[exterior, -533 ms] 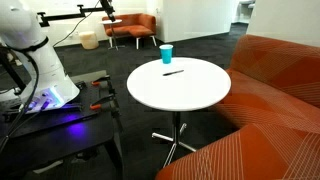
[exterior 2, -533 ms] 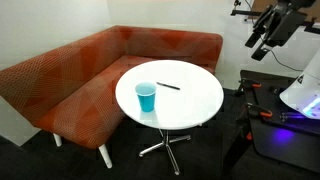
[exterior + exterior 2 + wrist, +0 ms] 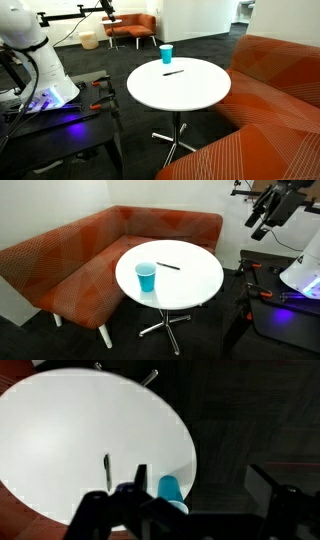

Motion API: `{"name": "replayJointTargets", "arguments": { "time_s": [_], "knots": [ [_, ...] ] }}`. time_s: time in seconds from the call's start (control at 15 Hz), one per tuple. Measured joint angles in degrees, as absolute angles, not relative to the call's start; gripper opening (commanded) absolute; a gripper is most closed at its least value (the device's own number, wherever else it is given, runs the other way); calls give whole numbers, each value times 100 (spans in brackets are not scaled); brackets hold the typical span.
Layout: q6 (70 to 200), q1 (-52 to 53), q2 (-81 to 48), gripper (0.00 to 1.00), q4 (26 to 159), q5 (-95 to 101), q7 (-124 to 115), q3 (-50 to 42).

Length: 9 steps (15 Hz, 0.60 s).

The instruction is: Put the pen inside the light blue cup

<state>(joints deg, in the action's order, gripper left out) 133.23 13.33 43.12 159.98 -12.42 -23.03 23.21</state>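
The light blue cup (image 3: 166,54) stands upright near the edge of the round white table (image 3: 195,95); it also shows in the other exterior view (image 3: 146,277) and in the wrist view (image 3: 171,488). The thin dark pen (image 3: 174,72) lies flat on the tabletop a short way from the cup, and shows in the exterior view (image 3: 168,266) and the wrist view (image 3: 107,468). My gripper (image 3: 259,222) hangs high in the air, off to the side of the table and far from both. In the wrist view its fingers (image 3: 200,488) are spread apart and hold nothing.
An orange corner sofa (image 3: 70,255) wraps round the table's far side. The robot's stand (image 3: 285,305) with a purple light and red clamps sits beside the table. An orange sofa (image 3: 132,26) and a pale bin (image 3: 89,40) stand far behind. The floor is dark carpet.
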Motion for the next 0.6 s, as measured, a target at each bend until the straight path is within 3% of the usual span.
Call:
{"name": "replayJointTargets", "arguments": {
  "time_s": [0.6],
  "knots": [
    [13323, 621, 4335, 100, 15987, -383, -2289, 1973]
  ]
}}
